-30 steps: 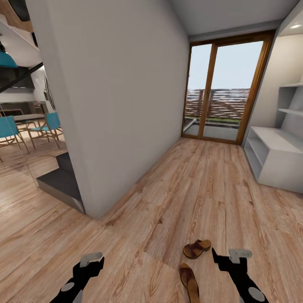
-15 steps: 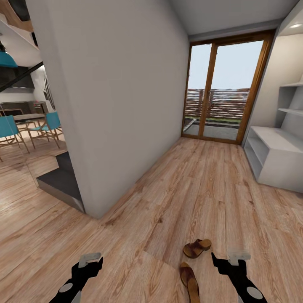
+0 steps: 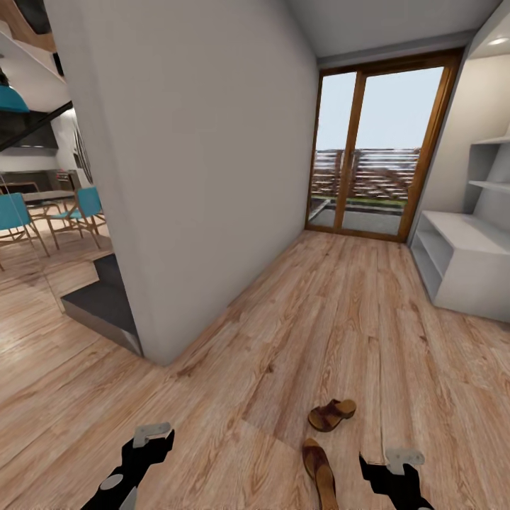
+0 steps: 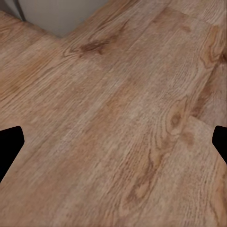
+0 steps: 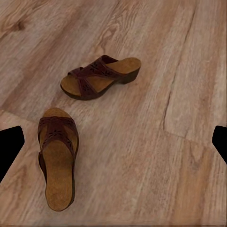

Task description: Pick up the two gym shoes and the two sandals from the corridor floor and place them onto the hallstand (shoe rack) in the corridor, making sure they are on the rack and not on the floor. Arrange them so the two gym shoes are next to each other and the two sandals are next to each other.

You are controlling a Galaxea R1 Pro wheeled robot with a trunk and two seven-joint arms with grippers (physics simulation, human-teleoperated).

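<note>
Two dark brown sandals lie on the corridor floor (image 3: 333, 319) just ahead of me. One sandal (image 3: 331, 414) (image 5: 101, 78) lies crosswise, and the other sandal (image 3: 320, 472) (image 5: 57, 156) lies lengthwise, nearer to me. My right gripper (image 3: 384, 462) (image 5: 113, 146) hangs open above the planks just right of the nearer sandal, holding nothing. My left gripper (image 3: 154, 439) (image 4: 113, 144) is open over bare floor well to the left. The pale grey hallstand (image 3: 464, 265) stands against the right wall further down the corridor. The gym shoes are out of view.
A grey wall corner (image 3: 159, 358) juts out ahead on the left, with a dark step (image 3: 103, 304) beside it. Glass doors (image 3: 375, 152) in a wooden frame close the corridor's far end. Teal chairs (image 3: 78, 212) and a table stand in the room at far left.
My right gripper has dropped lower and back toward me, beside the nearer sandal. The left gripper and both sandals have stayed where they were.
</note>
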